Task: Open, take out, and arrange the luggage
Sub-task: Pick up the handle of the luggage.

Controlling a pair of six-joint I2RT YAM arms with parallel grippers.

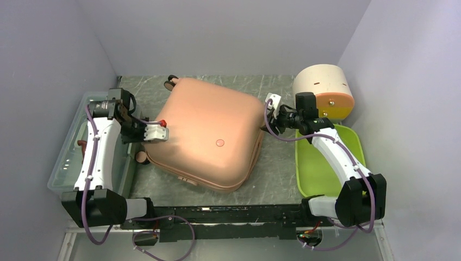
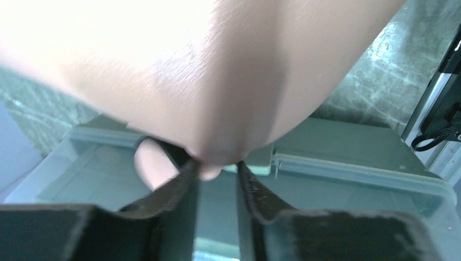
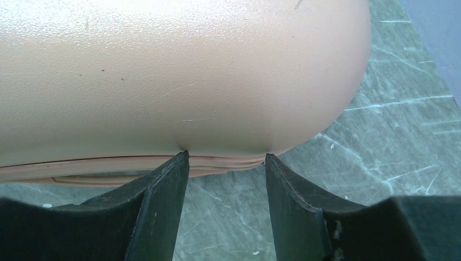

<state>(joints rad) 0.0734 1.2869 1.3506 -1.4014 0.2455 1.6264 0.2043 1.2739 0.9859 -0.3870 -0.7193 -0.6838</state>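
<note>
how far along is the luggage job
Nothing is done yet: the luggage lies shut on the table. In hand: the left gripper is narrow around a nub at its corner, and the right gripper is open against its side seam. Left: opening, taking out, arranging.

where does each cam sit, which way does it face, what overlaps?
Top external: above, behind the arm bases, looking down on the table; left arm and right arm whole, luggage between clear bin and green tray.
Left wrist: on the left arm, facing along left fingers to a luggage corner, bin below.
Right wrist: on the right arm, facing along right fingers to the luggage's seam, table below.
Shared: luggage in all three; bin in top and left wrist.
</note>
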